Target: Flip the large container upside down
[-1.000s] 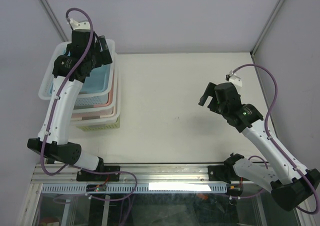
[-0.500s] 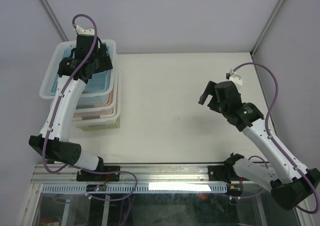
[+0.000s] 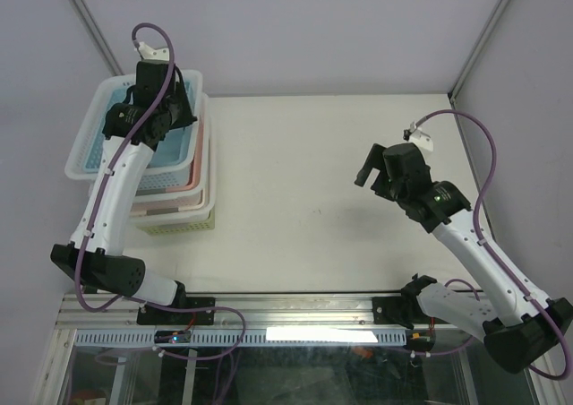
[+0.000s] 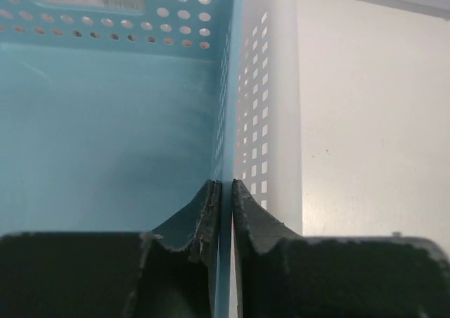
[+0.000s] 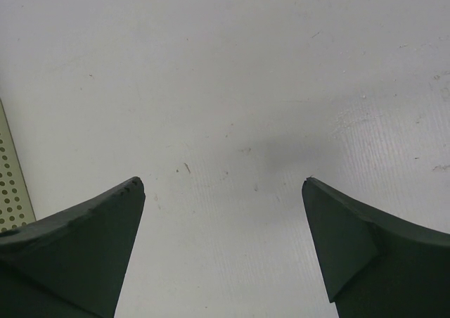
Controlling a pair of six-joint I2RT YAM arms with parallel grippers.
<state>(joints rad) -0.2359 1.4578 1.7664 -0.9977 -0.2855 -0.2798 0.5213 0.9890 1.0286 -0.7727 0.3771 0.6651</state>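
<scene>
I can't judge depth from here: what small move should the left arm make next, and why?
Probably a short straight lift with the left gripper: its jaws look shut on the wall of the blue basket, just inside the large container, which likely can't be turned while that basket nests in it.

The right gripper (image 5: 221, 183) has its fingers spread wide above the white table (image 5: 232, 65); a pale green perforated basket (image 5: 10, 184) shows at nine o'clock.

Wears white tapered shells along the left arm (image 3: 112, 185) and right arm (image 3: 483, 257), with black housings at each joint and base. Trails a purple cable (image 3: 495, 166) from a white connector (image 3: 416, 134) at each wrist. Ends in black wedge-shaped fingers (image 5: 77, 247), edges roughened.
</scene>
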